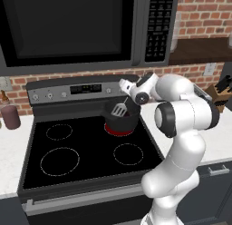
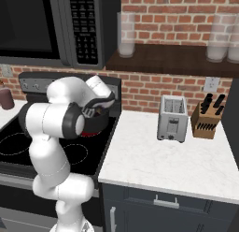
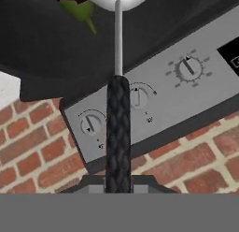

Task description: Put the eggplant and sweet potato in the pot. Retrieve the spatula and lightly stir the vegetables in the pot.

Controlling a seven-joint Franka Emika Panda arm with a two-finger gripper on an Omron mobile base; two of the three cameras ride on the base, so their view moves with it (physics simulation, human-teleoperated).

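Note:
The dark pot (image 1: 122,122) stands on the back right burner of the stove; the arm partly hides the pot (image 2: 95,124) in the right base view. My gripper (image 1: 128,96) hovers just above its far right rim, shut on the spatula's black handle (image 3: 118,133). The slotted silver spatula head (image 1: 119,110) dips over the pot's mouth. In the hand view my gripper (image 3: 118,183) looks along the thin shaft to the head, and beside the head lies the eggplant (image 3: 77,6), dark purple with a green cap, inside the pot (image 3: 46,48). The sweet potato is hidden.
The stove's control panel (image 3: 186,69) with its knobs rises right behind the pot, and the microwave (image 1: 68,24) hangs low overhead. A maroon jar (image 1: 10,116) stands on the left counter. The toaster (image 2: 172,118) and knife block (image 2: 207,118) stand on the right counter.

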